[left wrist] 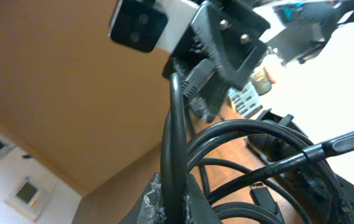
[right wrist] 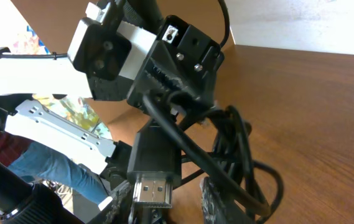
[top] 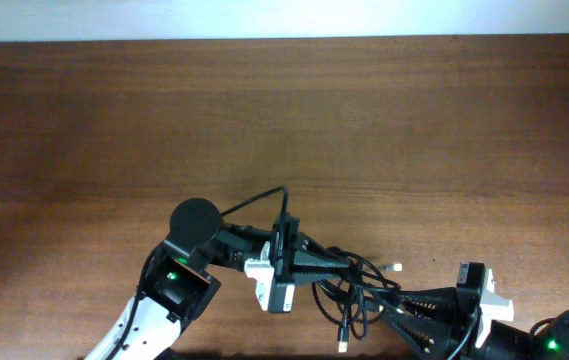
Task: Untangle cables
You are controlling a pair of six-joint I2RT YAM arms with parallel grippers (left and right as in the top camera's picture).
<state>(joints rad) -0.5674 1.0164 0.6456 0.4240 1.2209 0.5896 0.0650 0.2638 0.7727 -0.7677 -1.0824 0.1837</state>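
Filling nearly the whole overhead view, the table (top: 114, 120) is dark brown wood with its grain running left to right. A pale wall (top: 264, 18) shows as a thin strip along the top edge. In the right wrist view the same wood lies at the right of the frame, with blurred room clutter at the left.

The cables (top: 359, 290) sit low and right of centre in the overhead view, a loose black knot of loops between the two arms. The bundle's long axis runs roughly left to right, from one gripper to the other. One silvery-tipped end (top: 394, 267) pokes out toward the right. Another (top: 343, 345) hangs toward the bottom edge.

The left gripper (top: 339, 265) reaches in from the lower left and is clamped on the cables. In its own wrist view a cord rises straight up from between the closed pads (left wrist: 155, 202).

The right gripper (top: 389, 300) comes in from the lower right. Its fingers (right wrist: 214, 199) stand apart on either side of a broad plug (right wrist: 152, 183). The plug stands nearly upright, metal tip toward the bottom edge, with a gap showing on its right side.
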